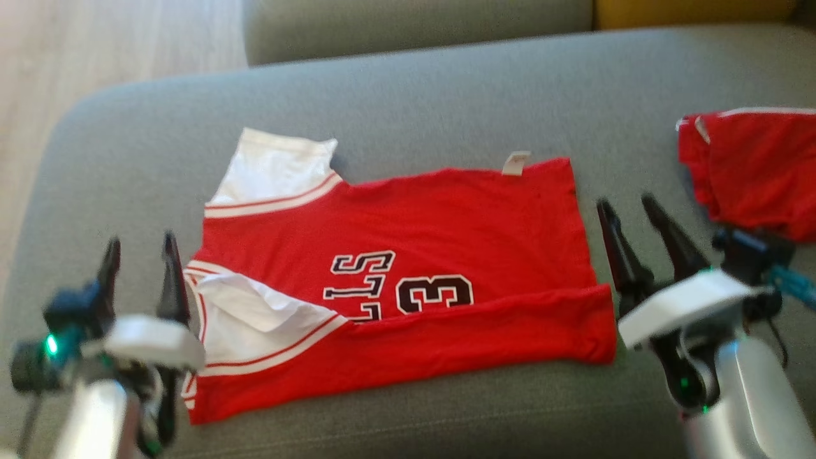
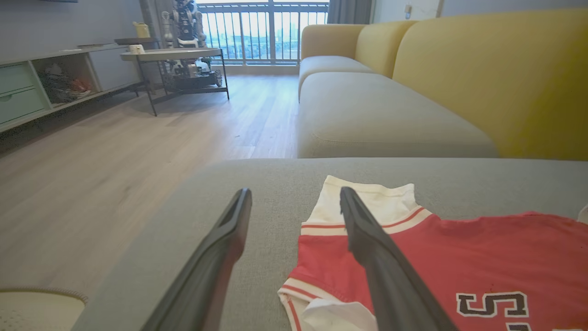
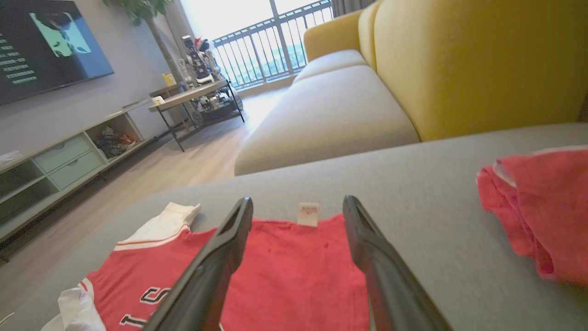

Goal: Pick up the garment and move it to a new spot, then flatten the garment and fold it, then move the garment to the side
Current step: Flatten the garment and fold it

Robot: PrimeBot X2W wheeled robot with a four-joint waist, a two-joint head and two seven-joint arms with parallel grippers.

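Observation:
The garment [image 1: 408, 255] is a red jersey with white sleeves and black lettering, spread on the grey cushion [image 1: 446, 95]. Its near long edge is folded up over the front. My left gripper [image 1: 141, 250] stands open and empty just off the jersey's sleeve end. In the left wrist view the left gripper [image 2: 295, 193] has one finger over the white sleeve of the jersey [image 2: 482, 257]. My right gripper [image 1: 626, 205] is open and empty beside the jersey's hem end. From the right wrist, the right gripper [image 3: 297, 202] hovers above the jersey [image 3: 294, 271] near its white label.
A second crumpled red garment [image 1: 752, 172] [image 3: 542, 207] lies on the cushion to the right of my right gripper. The cushion's rounded edge drops to wooden floor [image 1: 83, 51] at the left. A yellow-backed sofa [image 2: 482, 69] stands behind; a side table [image 2: 174, 55] stands farther off.

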